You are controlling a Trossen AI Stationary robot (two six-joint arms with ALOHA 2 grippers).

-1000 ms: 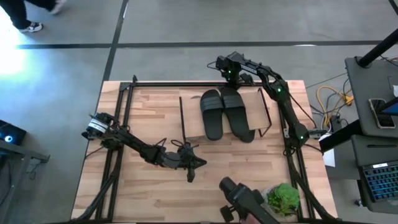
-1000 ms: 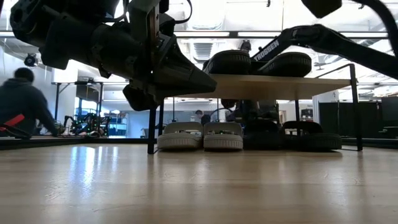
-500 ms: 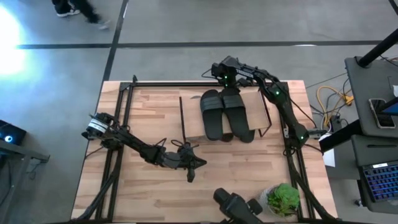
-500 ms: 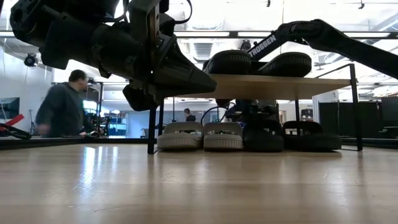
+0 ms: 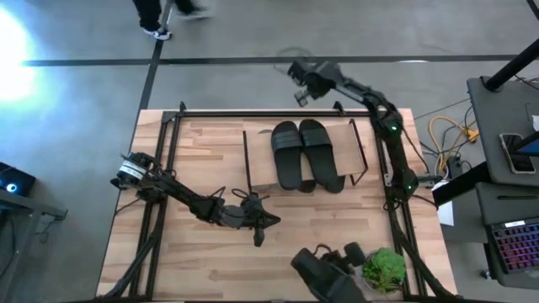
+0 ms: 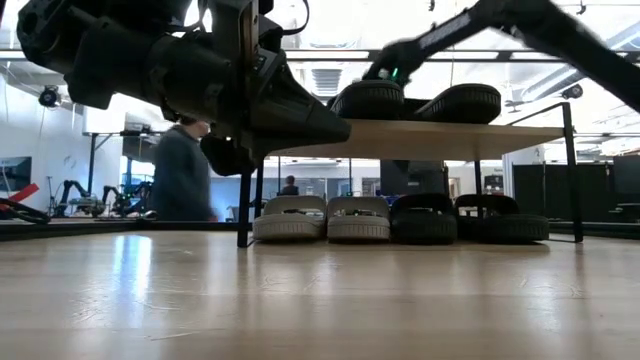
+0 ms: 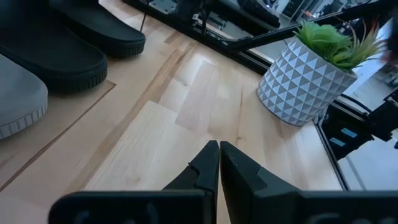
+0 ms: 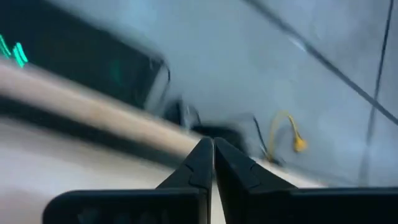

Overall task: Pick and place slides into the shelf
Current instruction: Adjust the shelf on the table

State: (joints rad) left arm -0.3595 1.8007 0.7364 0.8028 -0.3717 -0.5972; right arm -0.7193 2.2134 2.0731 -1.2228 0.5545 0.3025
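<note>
High view: both grippers pressed together, holding nothing.
Right gripper [image 5: 301, 91] hangs beyond the table's far edge, clear of the shelf [image 5: 263, 160] bearing two black slides [image 5: 307, 154]; left gripper [image 5: 259, 236] sits over bare table [image 5: 168, 252] in front of the shelf.

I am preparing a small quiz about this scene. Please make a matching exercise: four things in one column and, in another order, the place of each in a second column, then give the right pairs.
Things:
1. pair of black slides
2. light grey slides
3. potted plant
4. left gripper

Places:
A. under the shelf board, on the table
B. near corner of the table, right arm's side
C. on top of the shelf board
D. low over the table's middle, in front of the shelf

Pairs: 1-C, 2-A, 3-B, 4-D
</note>
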